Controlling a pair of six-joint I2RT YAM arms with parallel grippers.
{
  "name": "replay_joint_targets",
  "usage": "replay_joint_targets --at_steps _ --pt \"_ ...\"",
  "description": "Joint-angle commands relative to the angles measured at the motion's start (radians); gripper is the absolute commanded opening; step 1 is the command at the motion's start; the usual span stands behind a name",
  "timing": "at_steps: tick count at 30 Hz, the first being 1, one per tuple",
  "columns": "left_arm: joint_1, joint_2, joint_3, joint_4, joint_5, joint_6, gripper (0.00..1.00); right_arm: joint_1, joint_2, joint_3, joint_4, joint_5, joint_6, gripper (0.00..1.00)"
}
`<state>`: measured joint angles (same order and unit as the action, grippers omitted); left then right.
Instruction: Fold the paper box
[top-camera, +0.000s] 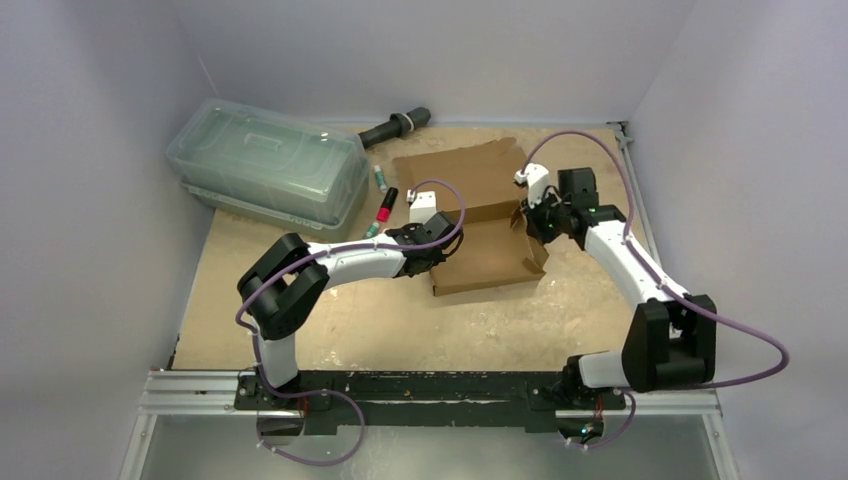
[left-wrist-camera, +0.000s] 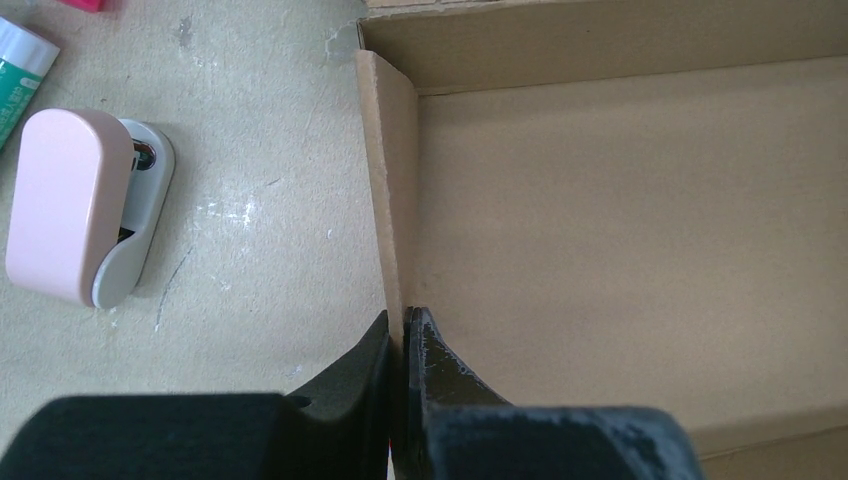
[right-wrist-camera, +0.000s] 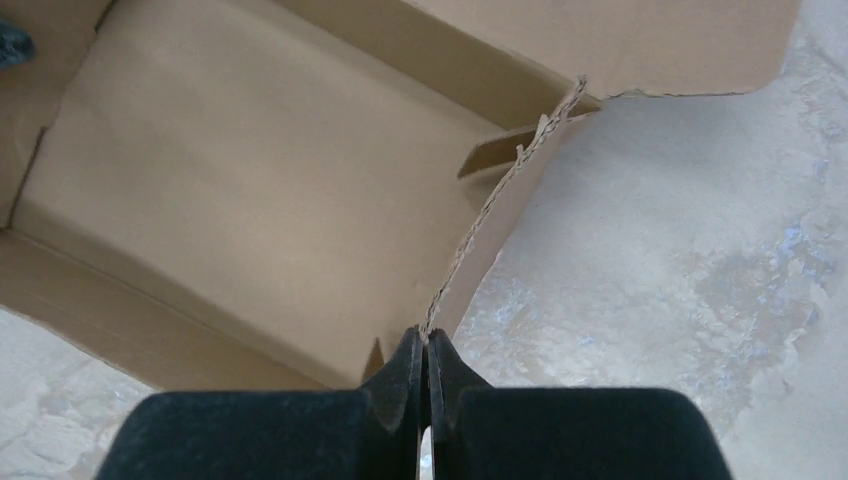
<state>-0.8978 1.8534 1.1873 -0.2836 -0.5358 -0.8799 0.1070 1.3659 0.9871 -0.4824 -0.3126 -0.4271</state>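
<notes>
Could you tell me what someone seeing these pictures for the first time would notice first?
The brown paper box at mid-table draws the eye first. It is half formed, with the left gripper pinching its upright left side flap and the right gripper pinching its curling right one. Next comes the clear greenish container at the table's far left corner.

Scuffed table (top-camera: 400, 320) bears paper box (top-camera: 485, 255), container (top-camera: 265, 165), markers (top-camera: 385, 207).
</notes>
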Motion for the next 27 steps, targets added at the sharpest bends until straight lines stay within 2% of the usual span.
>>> replay_joint_targets --at_steps 1,6,11,15,27 --pt "-0.007 0.002 0.035 0.040 0.019 -0.015 0.00 0.089 0.006 -0.015 0.028 0.133 0.013 0.00" --pt "-0.007 -0.004 0.031 0.044 0.019 -0.017 0.00 0.111 0.037 -0.014 0.062 0.289 0.019 0.00" --pt "-0.008 -0.002 0.029 0.045 0.022 -0.017 0.00 0.113 0.021 -0.028 0.083 0.350 0.010 0.06" --pt "-0.007 0.001 0.029 0.050 0.028 -0.015 0.00 0.114 0.001 -0.045 0.100 0.402 -0.003 0.07" --pt "-0.007 0.001 0.029 0.055 0.034 -0.015 0.00 0.144 -0.018 -0.066 0.086 0.314 -0.013 0.12"
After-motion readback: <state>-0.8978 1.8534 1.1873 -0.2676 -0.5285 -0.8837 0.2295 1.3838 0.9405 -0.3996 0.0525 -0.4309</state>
